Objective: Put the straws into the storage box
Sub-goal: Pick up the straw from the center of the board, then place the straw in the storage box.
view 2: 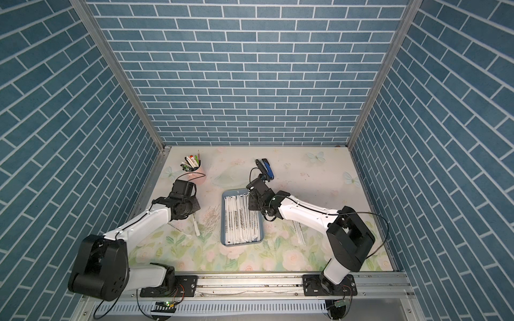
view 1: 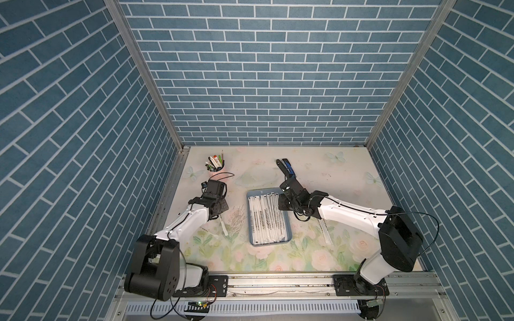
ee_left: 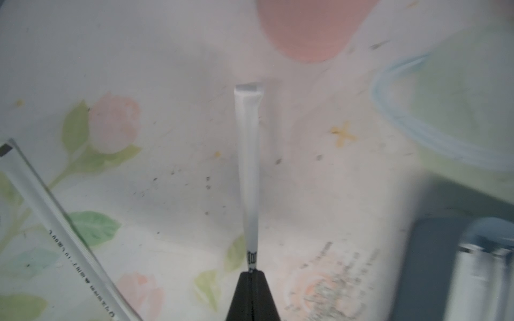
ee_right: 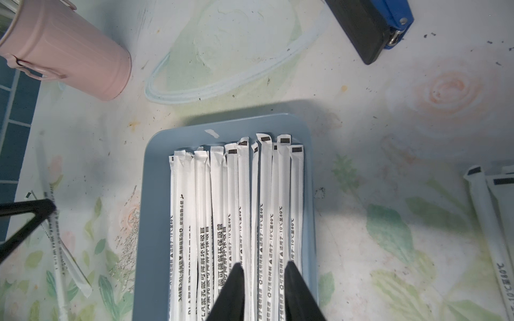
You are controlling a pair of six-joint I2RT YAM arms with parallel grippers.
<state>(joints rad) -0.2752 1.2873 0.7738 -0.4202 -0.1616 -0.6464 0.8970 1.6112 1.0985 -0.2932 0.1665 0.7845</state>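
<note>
The left gripper [ee_left: 251, 273] is clamped tight on one straw [ee_left: 248, 166] near its printed end, and the white length sticks out over the flowered table [view 1: 333, 178] toward the pink cup [ee_left: 306, 27], with a loose straw [ee_left: 55, 222] lying close by. The storage box [view 1: 268, 243] sits mid-table between the arms, filled with straws [ee_right: 236, 194] laid side by side along its length. The right gripper [ee_right: 262, 266] hangs over its right side, jaws apart and gripping nothing, while spare straws [ee_right: 486, 222] lie on the table further right
</note>
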